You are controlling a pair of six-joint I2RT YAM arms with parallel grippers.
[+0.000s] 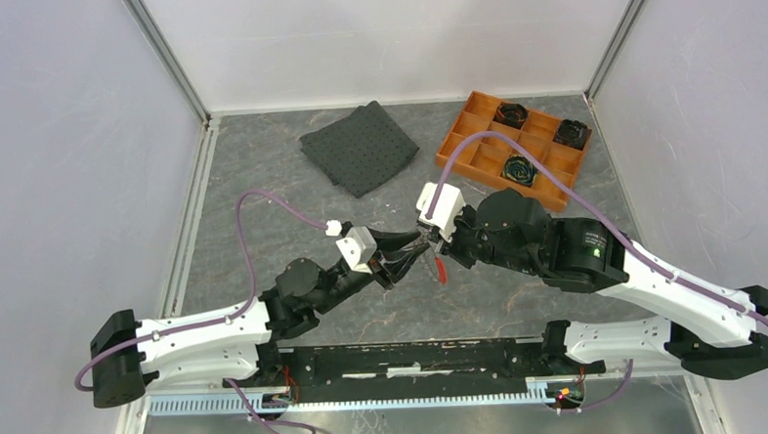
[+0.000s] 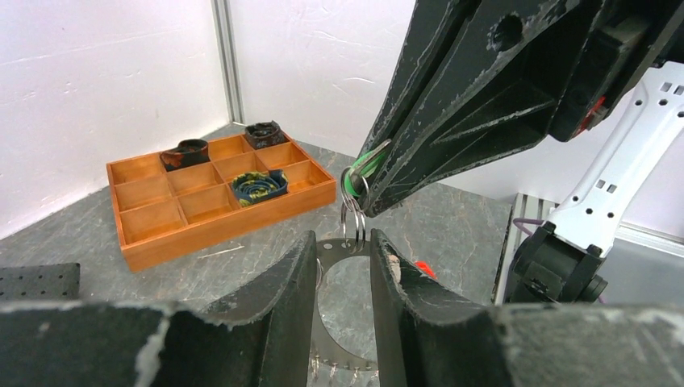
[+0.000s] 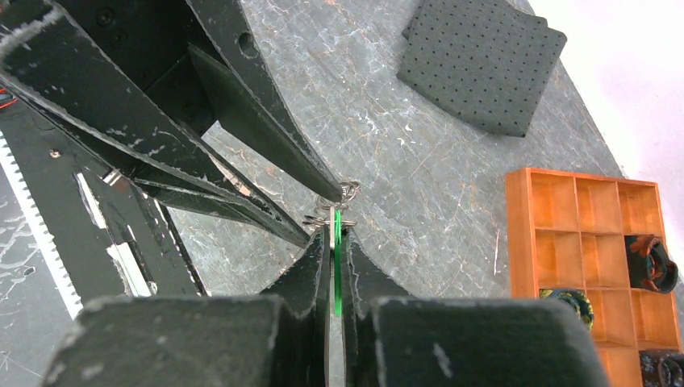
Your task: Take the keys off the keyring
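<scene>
Separation has not happened yet, as far as we can judge. The tiny green key (image 2: 360,168) with its plastic head is joined through small wire loops to the thin grey metal keyring (image 2: 334,244). Both are held up above the grey stone-patterned table (image 1: 521,304), where the two arms meet. The right claw (image 2: 364,192) is closed flat on the green key's head. The left claw (image 2: 343,242) is partly closed, with a finger on each side of the keyring, gripping it across its width. The tiny red key (image 1: 441,270) hangs just below the claws, held by neither; we cannot tell how it is attached. We reckon both keys are left to work off, with the green key the one in hand.

The left wrist view alone shows the chain of loops between key and ring, and the ring spanning its own fingers. The right wrist view shows the green key edge-on between shut fingers, with little of the ring's shape. The top view shows the red key hanging clear, where the left wrist view gives only a red sliver behind a finger. It also places the orange wooden compartment tray (image 1: 453,160) and the dark perforated foam pad (image 1: 359,148) well apart from the claws, at the far side.
</scene>
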